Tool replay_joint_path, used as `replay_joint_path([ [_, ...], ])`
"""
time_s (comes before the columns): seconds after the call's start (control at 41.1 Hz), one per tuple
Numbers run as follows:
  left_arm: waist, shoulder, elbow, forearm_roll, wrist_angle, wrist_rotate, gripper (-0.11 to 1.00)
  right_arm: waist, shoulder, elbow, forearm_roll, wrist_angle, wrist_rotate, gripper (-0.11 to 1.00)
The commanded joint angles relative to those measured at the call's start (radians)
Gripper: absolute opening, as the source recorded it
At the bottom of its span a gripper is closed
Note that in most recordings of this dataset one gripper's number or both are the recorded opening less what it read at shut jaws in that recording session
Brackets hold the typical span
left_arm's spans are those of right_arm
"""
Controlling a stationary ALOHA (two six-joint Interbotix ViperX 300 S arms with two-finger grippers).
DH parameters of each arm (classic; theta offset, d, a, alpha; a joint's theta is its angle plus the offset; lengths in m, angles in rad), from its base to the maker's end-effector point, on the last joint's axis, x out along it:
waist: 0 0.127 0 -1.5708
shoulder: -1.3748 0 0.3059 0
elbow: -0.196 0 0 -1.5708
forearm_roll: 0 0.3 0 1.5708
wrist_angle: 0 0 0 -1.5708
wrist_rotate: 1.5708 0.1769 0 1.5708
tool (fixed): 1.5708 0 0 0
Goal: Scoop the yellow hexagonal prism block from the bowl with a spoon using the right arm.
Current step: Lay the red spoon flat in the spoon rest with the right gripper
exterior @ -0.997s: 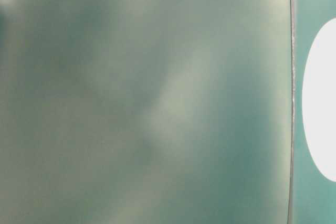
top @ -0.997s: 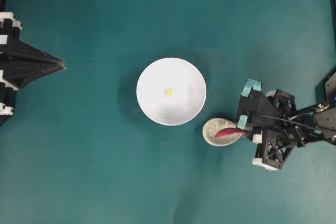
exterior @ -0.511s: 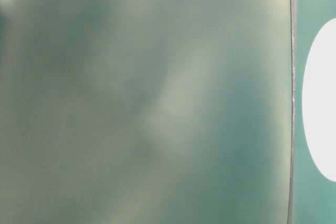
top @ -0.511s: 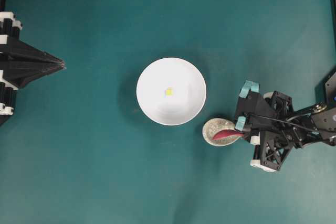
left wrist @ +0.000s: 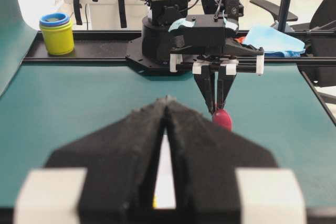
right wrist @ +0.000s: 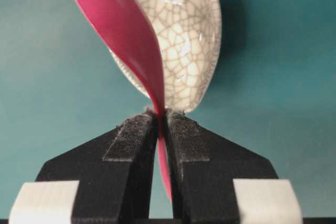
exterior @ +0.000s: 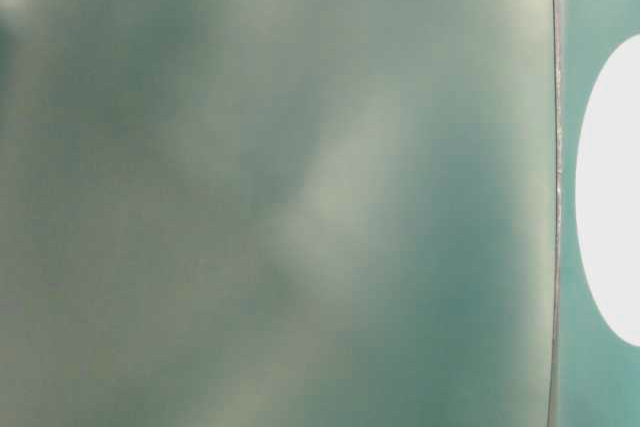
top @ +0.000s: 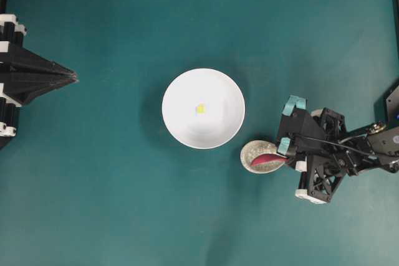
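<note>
Teal table [top: 112, 185], yellow jar [left wrist: 56, 34] on far rail.

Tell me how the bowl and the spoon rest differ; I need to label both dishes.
The bowl is much larger than the spoon rest. The bowl is round and plain white; the rest is more egg-shaped, off-white with a crackled glaze. The bowl holds the yellow block, while the spoon, gripped by the right gripper, lies over the rest. Both sit on the teal table, close together.

Glossy spoon [right wrist: 126, 40], crackle-glazed spoon rest [right wrist: 184, 35]
</note>
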Motion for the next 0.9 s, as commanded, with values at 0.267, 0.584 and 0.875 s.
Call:
replay_joint_path([
  [0.267, 0.000, 0.009, -0.028, 0.003, -0.009, 0.000, 0.06, -0.005, -0.009, -0.023, -0.005, -0.006, -0.003, 0.10],
  [0.584, 0.000, 0.009, -0.028, 0.003, -0.009, 0.000, 0.06, -0.005, -0.009, -0.018, -0.005, -0.003, -0.008, 0.10],
  [0.875, 0.000, 0.009, -0.028, 0.003, -0.009, 0.000, 0.06, -0.005, 0.000, -0.021, -0.006, 0.000, -0.014, 0.15],
])
